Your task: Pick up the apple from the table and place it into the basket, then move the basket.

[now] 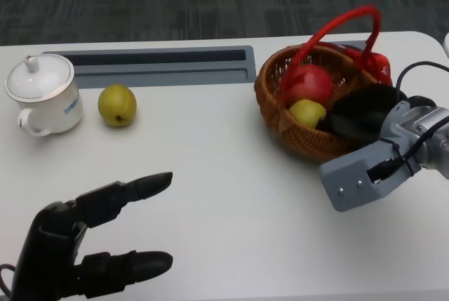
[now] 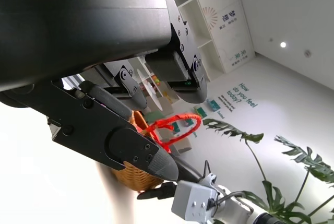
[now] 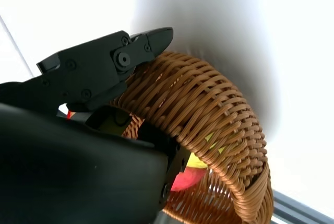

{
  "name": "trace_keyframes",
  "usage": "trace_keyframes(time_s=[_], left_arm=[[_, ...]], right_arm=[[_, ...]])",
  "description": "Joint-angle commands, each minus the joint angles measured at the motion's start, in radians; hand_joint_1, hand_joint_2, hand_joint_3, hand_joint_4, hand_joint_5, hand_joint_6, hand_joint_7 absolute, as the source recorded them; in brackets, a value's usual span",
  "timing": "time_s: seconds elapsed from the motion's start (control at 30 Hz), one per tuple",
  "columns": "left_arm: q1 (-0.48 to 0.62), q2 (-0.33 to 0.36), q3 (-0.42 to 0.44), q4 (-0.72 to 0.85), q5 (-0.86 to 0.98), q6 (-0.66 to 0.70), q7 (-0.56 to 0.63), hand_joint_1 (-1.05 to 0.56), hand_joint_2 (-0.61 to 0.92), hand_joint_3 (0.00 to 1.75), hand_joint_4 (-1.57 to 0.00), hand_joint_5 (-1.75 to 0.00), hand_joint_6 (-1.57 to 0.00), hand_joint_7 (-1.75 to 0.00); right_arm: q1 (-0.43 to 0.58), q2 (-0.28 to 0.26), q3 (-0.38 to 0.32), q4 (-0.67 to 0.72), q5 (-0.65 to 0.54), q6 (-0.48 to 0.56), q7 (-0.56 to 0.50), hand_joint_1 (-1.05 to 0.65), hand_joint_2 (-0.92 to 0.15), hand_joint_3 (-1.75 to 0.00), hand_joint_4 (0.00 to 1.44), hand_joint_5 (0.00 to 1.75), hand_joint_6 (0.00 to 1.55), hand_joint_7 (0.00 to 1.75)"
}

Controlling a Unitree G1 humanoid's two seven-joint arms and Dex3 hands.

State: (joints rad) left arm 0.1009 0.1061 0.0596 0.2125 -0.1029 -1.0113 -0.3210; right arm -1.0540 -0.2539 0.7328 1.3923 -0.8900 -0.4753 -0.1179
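Apple (image 1: pixel 309 84): red fruit lying inside the basket, against the far inner wall; the placing step reads as done.
Basket (image 1: pixel 277 115): woven wicker bowl with a red handle (image 1: pixel 344 24) arched over it, standing near the table's far right corner.
Yellow-green fruit in basket (image 1: pixel 307 112): lies just in front of the apple, touching it.
Right hand (image 1: pixel 365 115): black fingers reach over the basket's near right rim; the right wrist view shows one finger (image 3: pixel 112 59) outside the weave and others inside, so the rim is pinched between them. Judged purpose: a rim grip for the moving step.
Left hand (image 1: pixel 84 241): hovers above the table's near left corner, fingers spread and extended, holding nothing; it is well apart from the basket, clear of the right arm's path.
Pear (image 1: pixel 117 104): yellow-green, on the table toward the far left, just beside the cup.
Cup (image 1: pixel 42 94): white, lidded, at the far left edge.
Table (image 1: pixel 210 175): white surface with a grey recessed slot (image 1: pixel 154 66) along the far edge.
Next move: drag or lift the basket; a one-sided rim grip could tilt it and let the fruit roll.
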Motion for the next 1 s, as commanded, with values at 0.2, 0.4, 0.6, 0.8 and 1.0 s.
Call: trace_keyframes(time_s=[0.2,0.4,0.6,0.8,1.0], left_arm=[[0.131,0.006,0.008,-0.063,-0.012,-0.067,0.022,-0.53,0.76,0.01,-0.91,-0.03,-0.82,-0.01],[0.264,-0.001,0.000,-0.148,-0.016,-0.089,0.029,-0.51,0.76,0.00,-0.92,-0.03,-0.84,-0.01],[0.412,-0.011,-0.015,-0.252,-0.005,-0.087,0.046,-0.50,0.75,0.00,-0.92,-0.02,-0.84,-0.01],[0.470,-0.003,-0.048,-0.292,-0.009,-0.076,0.046,-0.47,0.74,0.00,-0.93,-0.02,-0.83,-0.01],[0.418,0.019,-0.063,-0.276,-0.004,-0.034,0.037,-0.46,0.73,0.00,-0.91,0.00,-0.83,0.00]], right_arm=[[-0.018,0.004,-0.128,0.016,0.085,0.203,0.045,-0.26,-0.91,-0.05,1.07,0.05,0.98,0.01],[-0.031,0.012,-0.185,0.017,0.103,0.305,0.050,-0.26,-0.91,-0.02,1.05,0.02,0.97,0.01],[-0.040,0.027,-0.240,0.016,0.128,0.354,0.040,-0.26,-0.89,-0.01,1.09,0.02,0.97,0.01],[-0.047,0.042,-0.309,0.013,0.167,0.347,0.044,-0.43,-0.83,0.00,0.87,0.00,0.78,0.00],[-0.033,0.044,-0.321,0.012,0.162,0.309,0.046,-0.54,-0.73,0.00,0.60,0.00,0.56,0.00]])
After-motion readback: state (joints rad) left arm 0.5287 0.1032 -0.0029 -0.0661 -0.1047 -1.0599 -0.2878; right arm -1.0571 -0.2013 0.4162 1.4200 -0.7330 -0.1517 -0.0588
